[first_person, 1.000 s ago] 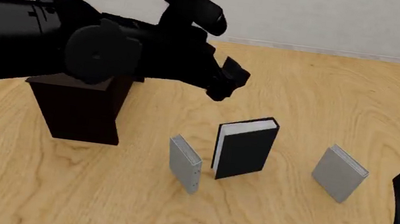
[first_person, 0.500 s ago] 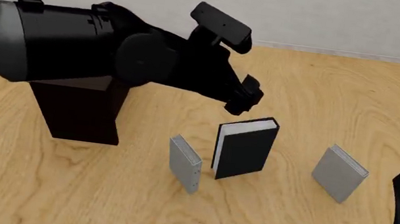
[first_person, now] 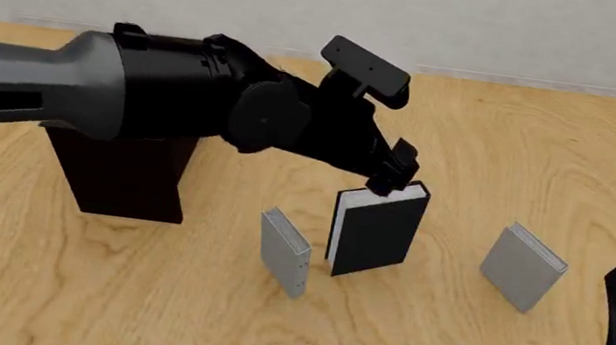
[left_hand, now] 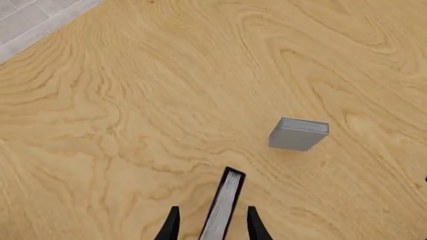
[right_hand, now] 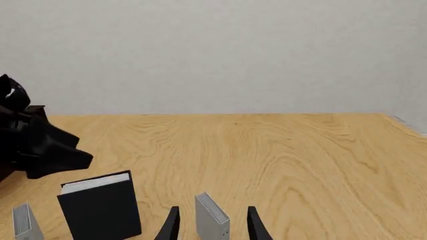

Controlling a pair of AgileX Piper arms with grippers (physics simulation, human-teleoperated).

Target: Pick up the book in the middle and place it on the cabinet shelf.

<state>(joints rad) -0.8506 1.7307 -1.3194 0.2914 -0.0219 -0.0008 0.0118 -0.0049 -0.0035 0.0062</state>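
Left gripper held open astride the book; contact apparently not made, so toppling is risked if one finger nudges first.

Black book upright; dark cabinet shelf left.

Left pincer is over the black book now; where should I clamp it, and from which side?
Clamp the book by its top edge, from straight above, one finger on each cover. It stands upright and the left pincer already straddles its pages. Grey books flank it on both sides, apart.
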